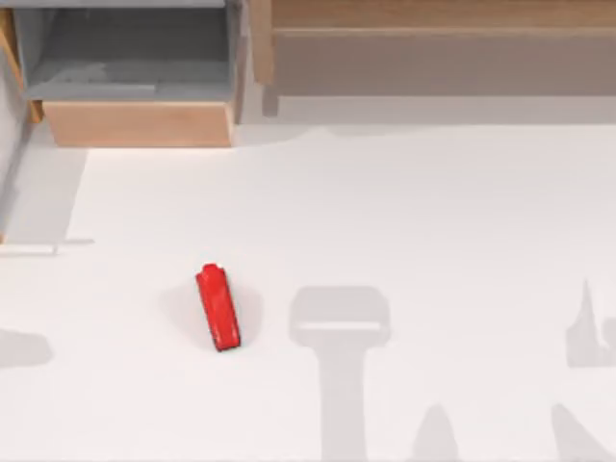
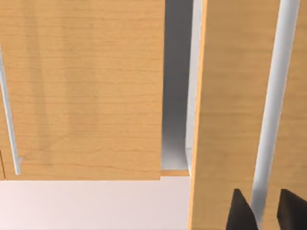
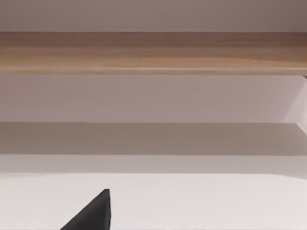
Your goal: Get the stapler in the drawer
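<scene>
Lying flat on the white table (image 1: 433, 212), the stapler (image 1: 218, 307) sits left of centre toward the near edge, long axis running roughly near-far w/ a slight tilt, stepped end pointing far. Nothing is touching it. The drawer (image 1: 140, 123) is at the far left, pulled open: grey floor and walls exposed, tan front panel facing the near side, so it's already set to receive a drop from above. Stapler and drawer are well apart, clear table between them. Long wooden shelf unit (image 1: 433, 38) runs along the far edge to the right of the drawer, not relevant to the drop. Left gripper (image 2: 263, 211) shows in the left wrist view as two dark fingertips w/ a gap between them, i.e. fingers apart and holding nothing, facing tan wood panels w/ a pale handle bar (image 2: 9, 124). Right gripper: one dark fingertip (image 3: 93, 213) shows in the right wrist view, looking toward the shelf unit; can't tell its claw state. Judgement: pick not started; the left arm is prob the better choice since both stapler and drawer are on its side. Grasp across the narrow width looks easiest given the orientation.
</scene>
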Robot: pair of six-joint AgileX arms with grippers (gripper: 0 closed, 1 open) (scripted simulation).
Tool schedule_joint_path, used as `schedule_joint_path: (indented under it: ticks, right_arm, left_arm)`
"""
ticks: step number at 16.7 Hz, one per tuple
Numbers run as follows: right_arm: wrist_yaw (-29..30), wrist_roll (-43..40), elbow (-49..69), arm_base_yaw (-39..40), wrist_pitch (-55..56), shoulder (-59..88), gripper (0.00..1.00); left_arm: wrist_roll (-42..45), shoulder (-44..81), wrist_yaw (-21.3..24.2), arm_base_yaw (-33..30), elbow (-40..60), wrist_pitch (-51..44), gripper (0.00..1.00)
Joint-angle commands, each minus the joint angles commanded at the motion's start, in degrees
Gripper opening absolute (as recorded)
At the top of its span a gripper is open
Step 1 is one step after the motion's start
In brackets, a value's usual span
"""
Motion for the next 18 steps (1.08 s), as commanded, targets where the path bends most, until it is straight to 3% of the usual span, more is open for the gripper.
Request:
schedule_joint_path:
  ticks: [7, 18]
  right_arm:
    - [0.0, 0.0, 0.0, 0.0, 0.0, 0.0, 1.00]
    - [0.0, 0.0, 0.0, 0.0, 0.0, 0.0, 1.00]
  left_arm:
    - [0.0, 0.0, 0.0, 0.0, 0.0, 0.0, 0.98]
    - [0.1, -0.3, 0.5, 0.5, -0.6, 0.4, 1.00]
